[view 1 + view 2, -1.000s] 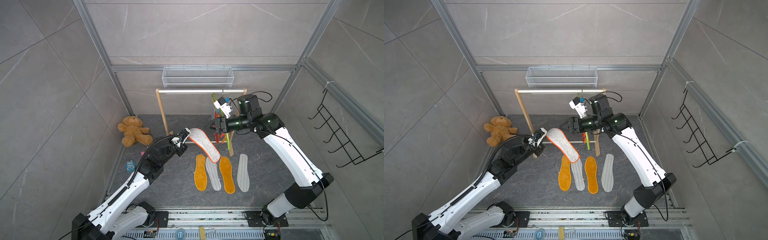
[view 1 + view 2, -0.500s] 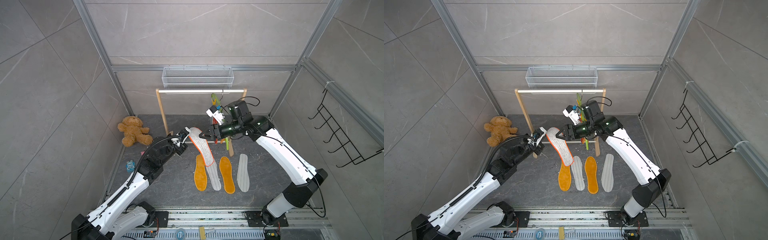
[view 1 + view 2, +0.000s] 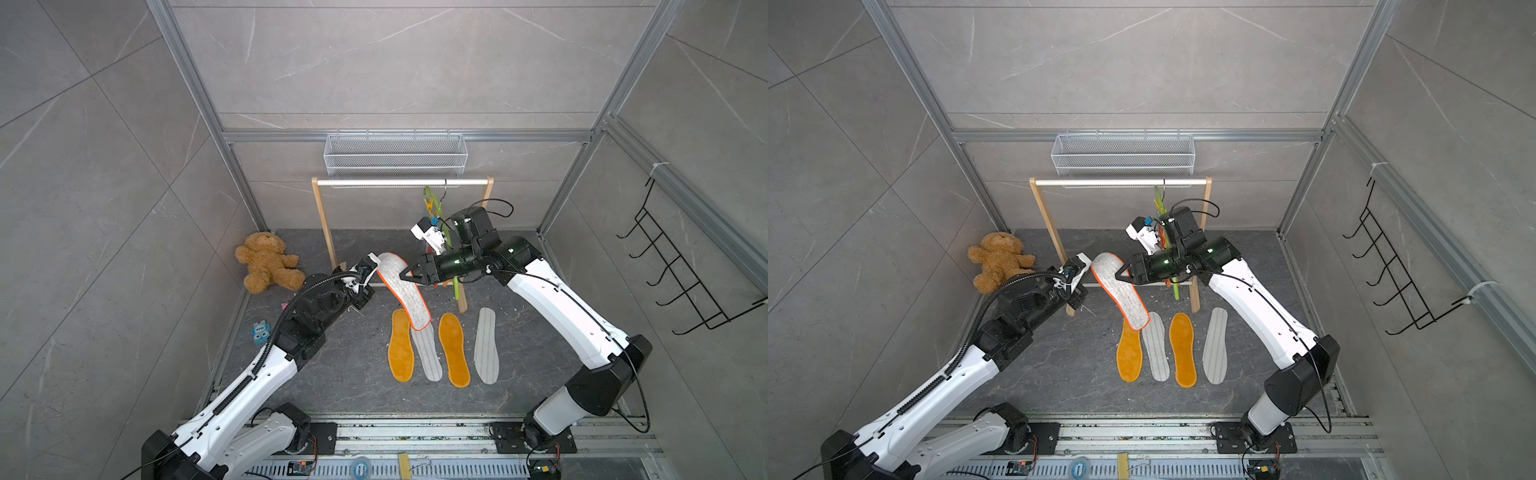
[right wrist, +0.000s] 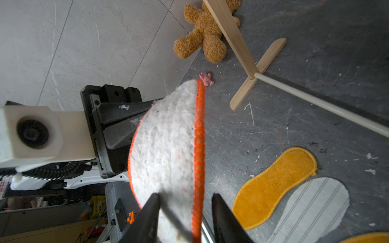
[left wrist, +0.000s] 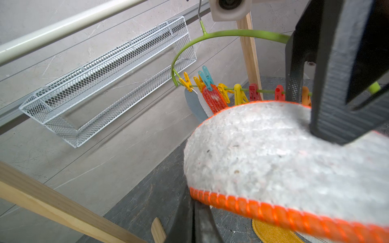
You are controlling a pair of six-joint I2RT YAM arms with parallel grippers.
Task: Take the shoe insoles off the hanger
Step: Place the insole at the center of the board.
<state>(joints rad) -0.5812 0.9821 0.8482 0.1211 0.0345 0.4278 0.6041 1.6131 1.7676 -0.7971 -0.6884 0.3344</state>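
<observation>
End effectors, 2. The left end effector (image 3: 371, 269) is pressed shut on one end of the grey felt insole (image 3: 405, 291), which is orange-rimmed and held in the air, sloping down over the counter (image 3: 345, 374). The right end effector (image 3: 405, 276) has its jaws spread astride the rim of that insole near the held end. One finger lies on the felt, the other stands just clear of the orange edge.

Counter, 4 insoles side by side: orange fuzzy insole (image 3: 401, 351), striped insole (image 3: 427, 353), second orange fuzzy insole (image 3: 454, 350), second striped insole (image 3: 486, 351).

The hanger (image 5: 210, 35), 1, is lime green and hooked on the white rail (image 3: 399, 182) of the wooden frame. It carries 3 insoles in sight: red-white mottled insole (image 5: 213, 98) under a teal clip (image 5: 207, 79), white insole (image 5: 203, 107), blue-grey insole (image 5: 192, 103). Clips in sight: 4 yellow, 1 teal, 2 red, 1 orange.

Wire basket (image 3: 395, 156), 1: white mesh, on the back wall above the rail.

Sundries: 1 teddy bear (image 3: 268, 268), 1 blue toy (image 3: 259, 332), 1 pink toy (image 4: 206, 79), 1 black hook rack (image 3: 681, 266) on the side wall.
</observation>
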